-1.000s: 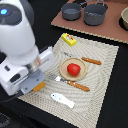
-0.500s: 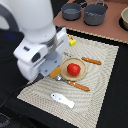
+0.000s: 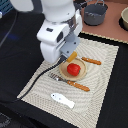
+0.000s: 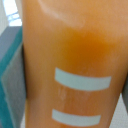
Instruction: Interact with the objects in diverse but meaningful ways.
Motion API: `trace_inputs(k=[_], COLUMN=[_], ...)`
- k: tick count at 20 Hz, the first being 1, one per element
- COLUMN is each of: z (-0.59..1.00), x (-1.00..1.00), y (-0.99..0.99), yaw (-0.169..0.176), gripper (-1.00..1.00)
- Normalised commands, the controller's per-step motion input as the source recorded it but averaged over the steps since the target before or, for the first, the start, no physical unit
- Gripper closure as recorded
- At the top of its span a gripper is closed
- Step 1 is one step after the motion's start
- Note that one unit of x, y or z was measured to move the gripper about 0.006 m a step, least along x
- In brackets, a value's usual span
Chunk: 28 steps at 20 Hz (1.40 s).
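A dark table (image 3: pixel 15 60) carries a pale striped mat (image 3: pixel 102 82) with a plate (image 3: pixel 84 75) holding a tomato (image 3: pixel 74 69). The end effector (image 3: pixel 70 57) grips an orange block (image 4: pixel 70 45) above the plate's edge.

The tomato-like ball (image 3: pixel 74 69) is red, on a tan plate (image 3: pixel 84 75). The fish-like piece (image 3: pixel 62 100) is white. The mat (image 3: pixel 102 80) is beige with fine stripes. The wrist view is filled by orange – with two white bars (image 4: pixel 82 80).

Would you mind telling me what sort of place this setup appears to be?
Probably a lab tabletop staged as a toy dining setting: a woven placemat holds a plate with a red tomato-like ball, wooden-handled cutlery lies beside it, and a grey pot stands behind.
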Motion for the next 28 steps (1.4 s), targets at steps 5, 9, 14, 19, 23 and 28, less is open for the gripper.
trace_inputs(k=[5,9,14,19,23,28], z=[0.02,0.00,0.00,0.06,0.50,0.76], x=[0.75,0.73,0.70,0.37,0.12,0.02], y=[0.69,0.69,0.67,0.38,0.25,0.21], yaw=[0.000,0.000,0.000,-0.002,0.000,0.000], gripper=[1.00,1.00,1.00,-1.00,-1.00,-1.00])
